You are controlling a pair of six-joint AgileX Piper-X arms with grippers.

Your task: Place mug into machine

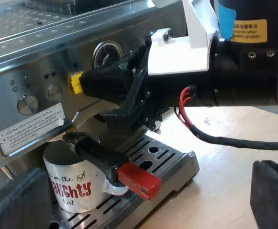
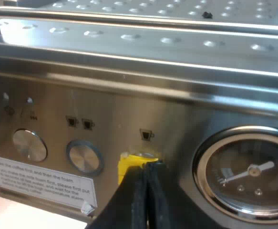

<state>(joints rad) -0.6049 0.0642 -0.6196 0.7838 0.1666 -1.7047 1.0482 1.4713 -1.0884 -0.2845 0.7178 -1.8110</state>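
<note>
Steel covers the machine (image 1: 34,52), which stands on a pale wooden counter (image 1: 224,191). Its slotted tray (image 1: 174,157) juts toward the counter's bare part. The mug (image 1: 74,191), white with red and black lettering, stands upright on the tray's grate, back from the tray's front edge and directly under the holder (image 1: 98,155). The holder is locked into the machine's front, and its dark handle reaches out over the mug's rim to a red end above the mug's own white handle. The left tool (image 1: 146,191) hangs before the tray with its fingers wide apart and nothing between them. The right tool (image 2: 142,176) has its fingers pressed together. Its tip is at the front panel, between a round button (image 2: 85,156) and the gauge (image 2: 246,176), just under a small cup mark. A yellow piece (image 2: 131,162) sits at that tip, against or just off the panel; I cannot tell which.
</note>
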